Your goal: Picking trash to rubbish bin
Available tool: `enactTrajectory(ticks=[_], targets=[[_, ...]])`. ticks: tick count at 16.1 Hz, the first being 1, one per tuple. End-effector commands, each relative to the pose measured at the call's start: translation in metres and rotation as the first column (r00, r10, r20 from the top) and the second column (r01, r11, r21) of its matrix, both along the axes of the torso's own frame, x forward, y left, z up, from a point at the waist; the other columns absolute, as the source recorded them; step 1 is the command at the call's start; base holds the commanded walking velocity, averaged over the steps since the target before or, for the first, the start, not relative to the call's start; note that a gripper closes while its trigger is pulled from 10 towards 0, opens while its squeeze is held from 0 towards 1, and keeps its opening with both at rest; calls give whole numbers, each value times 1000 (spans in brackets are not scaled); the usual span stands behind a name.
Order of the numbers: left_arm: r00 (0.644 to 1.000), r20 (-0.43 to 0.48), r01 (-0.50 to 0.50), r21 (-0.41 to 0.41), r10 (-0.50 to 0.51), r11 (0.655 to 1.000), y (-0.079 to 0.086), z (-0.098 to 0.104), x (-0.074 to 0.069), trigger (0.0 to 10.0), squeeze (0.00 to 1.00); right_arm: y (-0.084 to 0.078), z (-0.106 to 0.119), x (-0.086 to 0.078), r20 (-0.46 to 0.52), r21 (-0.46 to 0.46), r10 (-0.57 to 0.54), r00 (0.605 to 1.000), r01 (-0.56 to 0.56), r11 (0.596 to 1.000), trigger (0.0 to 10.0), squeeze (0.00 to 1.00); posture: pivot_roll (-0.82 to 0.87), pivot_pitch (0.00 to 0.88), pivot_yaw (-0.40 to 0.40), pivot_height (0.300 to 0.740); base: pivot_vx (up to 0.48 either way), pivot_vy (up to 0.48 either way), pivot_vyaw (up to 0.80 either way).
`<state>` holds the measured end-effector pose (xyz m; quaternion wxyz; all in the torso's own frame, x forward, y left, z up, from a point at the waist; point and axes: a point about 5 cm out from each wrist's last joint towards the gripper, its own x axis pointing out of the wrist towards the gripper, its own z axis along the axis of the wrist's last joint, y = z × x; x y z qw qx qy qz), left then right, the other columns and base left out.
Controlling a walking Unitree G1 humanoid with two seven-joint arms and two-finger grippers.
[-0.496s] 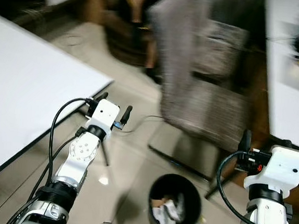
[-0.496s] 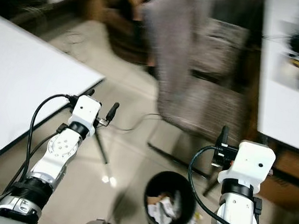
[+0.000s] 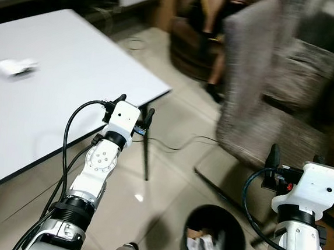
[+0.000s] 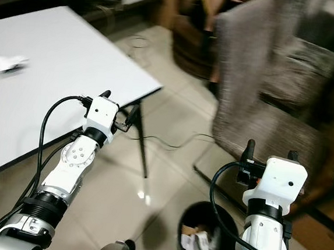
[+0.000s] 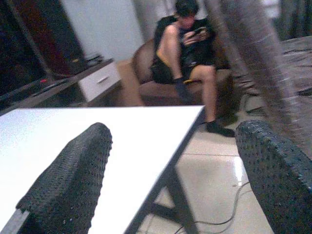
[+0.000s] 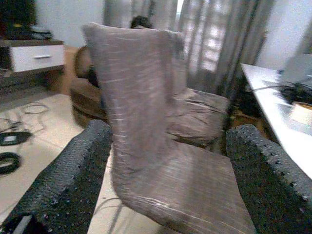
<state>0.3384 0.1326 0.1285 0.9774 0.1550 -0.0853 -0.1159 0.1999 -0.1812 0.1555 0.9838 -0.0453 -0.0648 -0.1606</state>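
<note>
Tiled floor point(image 3: 167, 189) between a white table point(image 3: 40, 102) on the left and a grey upholstered chair point(image 3: 262, 104) on the right, with a person seated on a brown sofa point(image 5: 187, 46) beyond. Black rubbish bin point(image 3: 212, 243) low on the floor near the chair's legs, crumpled paper trash point(image 3: 203, 248) inside, and one more white scrap point(image 3: 14, 66) on the far tabletop. Left gripper point(image 3: 134, 111) raised at the table's corner, right gripper point(image 3: 296, 157) up before the chair, both spread wide and empty.

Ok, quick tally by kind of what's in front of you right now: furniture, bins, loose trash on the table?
White tables: 2
Brown-grey chairs: 2
Black rubbish bin, crumpled paper inside: 1
White scrap on the table: 1
Seated person: 1
Total: 7
</note>
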Motion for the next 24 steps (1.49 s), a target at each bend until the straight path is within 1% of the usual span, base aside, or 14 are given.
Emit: enactTrajectory(ticks=[1,6,7,11,13,15,18,21,24], targets=[[1000,18,-12,0,12,1000,-1,6,2,10000,0,-1,1,0,5,4,-6,1000,6,1000,10000,0,69,88,-6,740,0,0,800],[999,6,-46,12,45,999,2,6,3,10000,0,2,-1,-1,-4,10,8,1000,-8,1000,10000,0,69,88,-6,740,0,0,800],[999,5,-51,13,50,999,2,6,3,10000,0,1,-1,-1,-4,11,9,1000,-9,1000,10000,0,49,89,5,740,0,0,800],[997,-20,-68,2,68,998,3,5,6,10000,0,2,0,2,-2,12,22,1000,-22,1000,10000,0,50,87,4,740,0,0,800],[997,-83,-7,-16,6,1000,1,6,9,10000,0,3,-1,3,1,17,27,1000,-27,999,10000,0,59,82,6,740,0,199,800],[997,-76,2,-4,-3,1000,2,10,11,10000,0,6,-2,4,2,26,33,999,-33,999,10000,0,65,87,13,740,324,343,800],[997,-74,8,-25,-10,1000,2,10,10,10000,0,8,-4,4,-3,35,38,999,-38,999,10000,0,64,94,20,740,0,0,794],[997,-79,17,-26,-19,1000,-2,9,10,10000,0,7,-6,3,-11,37,35,999,-35,999,10000,0,61,98,25,740,0,0,754],[996,-80,23,-47,-26,999,-5,10,9,10000,0,8,-6,3,-15,30,37,999,-36,999,10000,0,58,99,28,740,0,0,794]])
